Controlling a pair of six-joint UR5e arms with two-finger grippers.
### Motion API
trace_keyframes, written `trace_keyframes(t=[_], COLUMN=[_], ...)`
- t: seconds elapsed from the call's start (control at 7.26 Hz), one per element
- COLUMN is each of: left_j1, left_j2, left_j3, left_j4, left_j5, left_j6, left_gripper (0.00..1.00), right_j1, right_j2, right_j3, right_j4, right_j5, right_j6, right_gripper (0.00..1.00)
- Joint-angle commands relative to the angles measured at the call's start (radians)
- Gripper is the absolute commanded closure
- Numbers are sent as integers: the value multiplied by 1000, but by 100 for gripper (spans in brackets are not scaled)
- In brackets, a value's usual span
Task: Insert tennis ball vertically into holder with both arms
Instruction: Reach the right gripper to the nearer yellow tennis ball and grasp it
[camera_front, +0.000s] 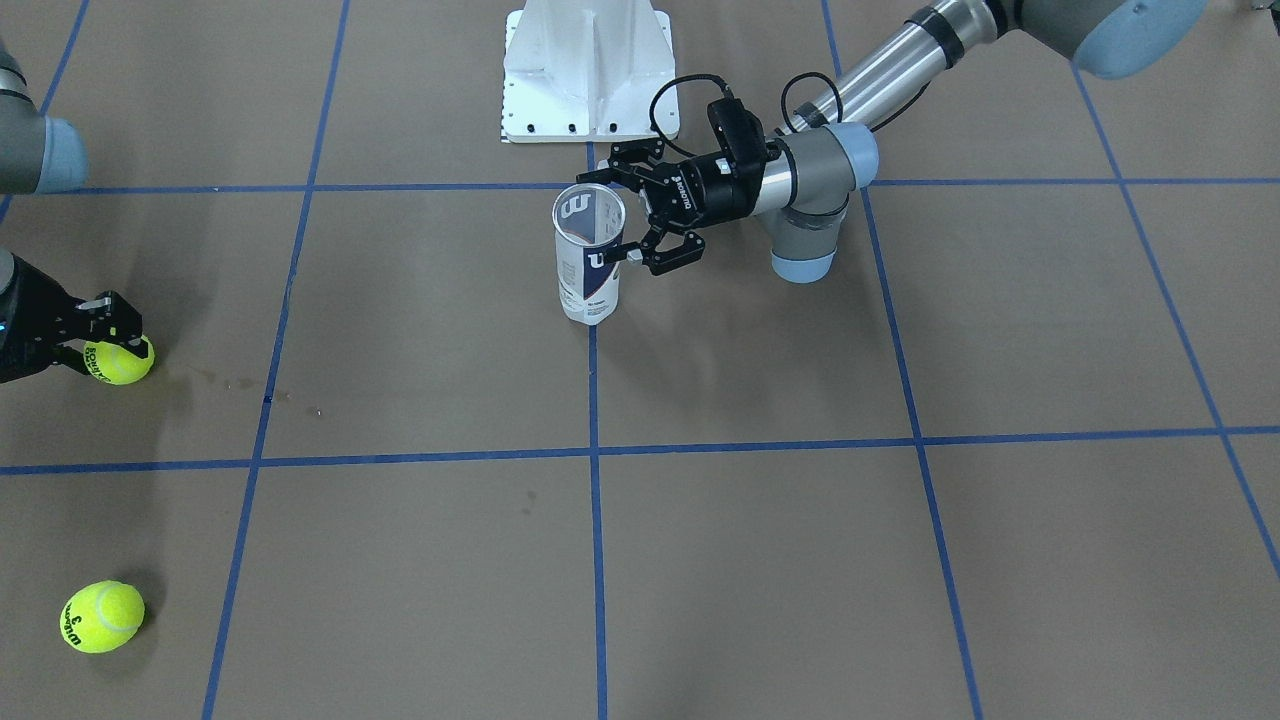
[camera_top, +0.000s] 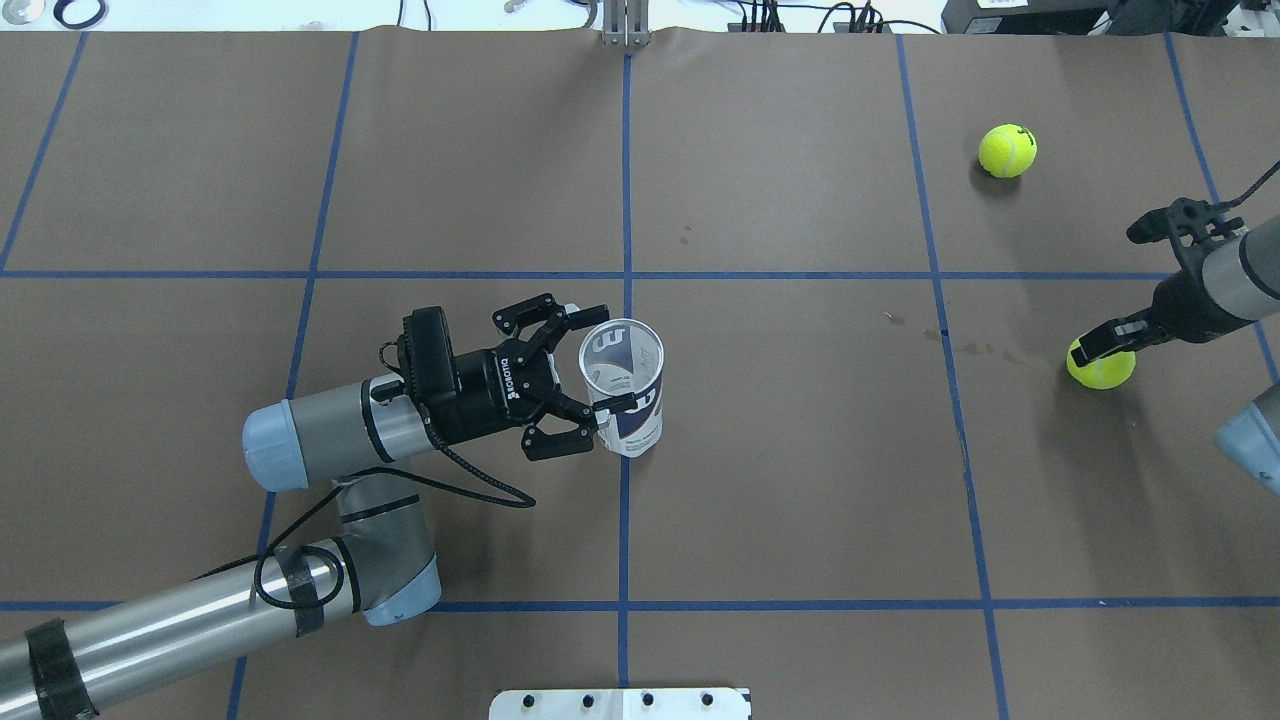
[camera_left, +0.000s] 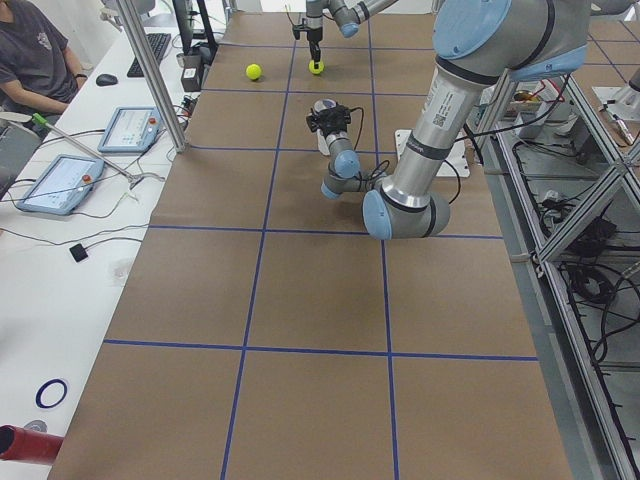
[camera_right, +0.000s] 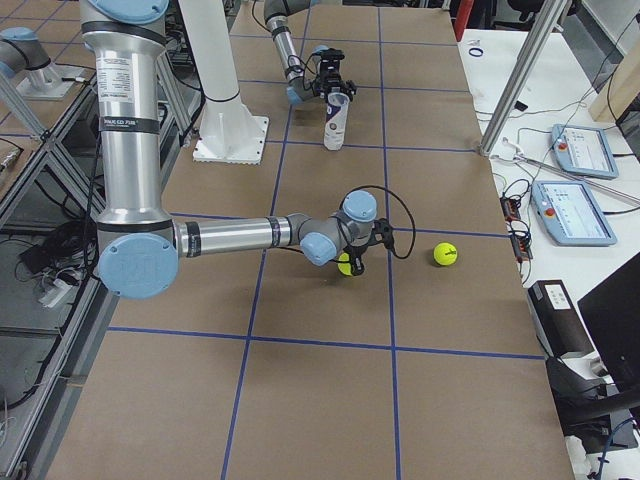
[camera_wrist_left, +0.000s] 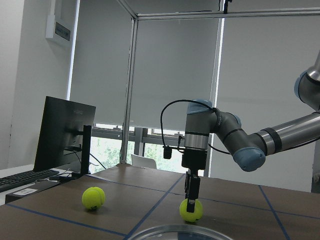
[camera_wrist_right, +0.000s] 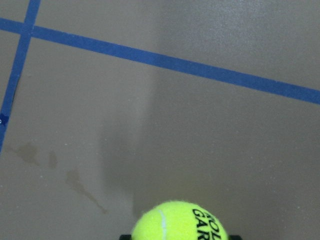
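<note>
The holder, a clear tube with a white and navy label, stands upright with its mouth open near the table's centre; it also shows in the overhead view. My left gripper comes in sideways with a finger on each side of the tube, wide open. My right gripper points down at the table's right side, its fingers closed around a yellow tennis ball at table level. That ball shows in the front view and the right wrist view.
A second tennis ball lies loose on the far right of the table, beyond the held ball. The white pedestal stands behind the holder on the robot's side. Blue tape lines cross the brown table cover.
</note>
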Motion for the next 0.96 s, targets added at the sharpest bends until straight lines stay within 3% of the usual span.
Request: trace_keyframes(t=[0.0, 0.28, 0.41, 0.83], left_j1=[0, 2, 2, 2], left_j2=[0, 2, 2, 0], left_j3=[0, 0, 0, -5], left_j4=[-1, 0, 0, 0], left_j5=[0, 0, 0, 0], left_j6=[0, -2, -2, -3], left_gripper=[0, 0, 0, 0], right_j1=[23, 27, 21, -54], right_j2=[22, 266, 386, 499], right_j3=[91, 277, 300, 322], right_j4=[-73, -593, -749, -760], right_j5=[41, 38, 34, 34], right_j6=[10, 13, 42, 278], right_gripper=[100, 100, 100, 100])
